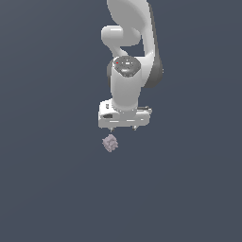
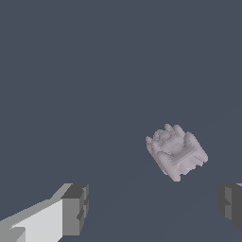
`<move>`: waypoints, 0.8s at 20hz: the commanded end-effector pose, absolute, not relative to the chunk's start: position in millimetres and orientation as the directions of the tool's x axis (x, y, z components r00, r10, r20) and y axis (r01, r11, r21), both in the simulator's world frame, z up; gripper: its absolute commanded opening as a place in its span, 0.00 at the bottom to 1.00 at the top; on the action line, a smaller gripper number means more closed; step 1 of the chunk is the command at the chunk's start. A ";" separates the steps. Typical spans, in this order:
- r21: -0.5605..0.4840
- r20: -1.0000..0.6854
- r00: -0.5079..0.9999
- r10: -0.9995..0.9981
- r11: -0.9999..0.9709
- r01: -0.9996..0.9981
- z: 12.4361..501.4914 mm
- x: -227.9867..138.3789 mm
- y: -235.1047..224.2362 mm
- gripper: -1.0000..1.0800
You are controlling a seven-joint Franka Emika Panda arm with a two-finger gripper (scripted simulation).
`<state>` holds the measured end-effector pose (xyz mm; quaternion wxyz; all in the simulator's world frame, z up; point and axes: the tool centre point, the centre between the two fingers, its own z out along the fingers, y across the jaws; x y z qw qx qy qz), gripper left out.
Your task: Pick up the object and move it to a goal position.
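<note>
Arm [image 1: 130,52] comes in from 12 o'clock of the exterior view, white links stacked down to the wrist, hand pointing at the floor. The floor [image 1: 47,189] is plain dark slate-blue in both views, no goal marker visible anywhere.

Gripper [image 1: 123,127] hangs above the surface, jaws spread wide; in the wrist view both dark fingertips [image 2: 75,208] show w/ a big gap between them and nothing in it. Holding nothing.

The object [image 1: 110,142], small pale lilac-grey knobbly lump, sits on the floor at approx 7 o'clock from the gripper in the exterior view, near but not touching. In the wrist view the object [image 2: 176,152] lies off the line joining the two tips, nearer one tip than the other, and rotated at an angle to that line.

Step in hand, as I read it: approach & align, pre-grasp. To do it well:
- Shift sideways first so the lump sits midway btwn the pads, then descend. Going down now would prob clip it w/ one finger.
- Turn the wrist so the pads meet its flatter sides, not the knobs; bumpy faces likely slip or twist.
- Keep the jaws apart till the tips straddle it, close slowly.
- Lump is tiny vs the hand, so small centring errors matter.
</note>
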<state>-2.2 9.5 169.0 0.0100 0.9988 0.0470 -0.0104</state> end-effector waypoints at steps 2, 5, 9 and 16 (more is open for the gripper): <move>0.018 -0.021 0.993 0.119 -0.993 0.119 166.5 -1.8 6.7 0.96; 0.017 -0.021 0.988 0.151 -0.988 0.151 163.1 -1.3 3.1 0.96; 0.015 -0.020 0.978 0.208 -0.978 0.208 157.1 -0.7 -3.4 0.96; 0.009 -0.017 0.939 0.342 -0.939 0.343 142.6 0.4 -19.0 0.96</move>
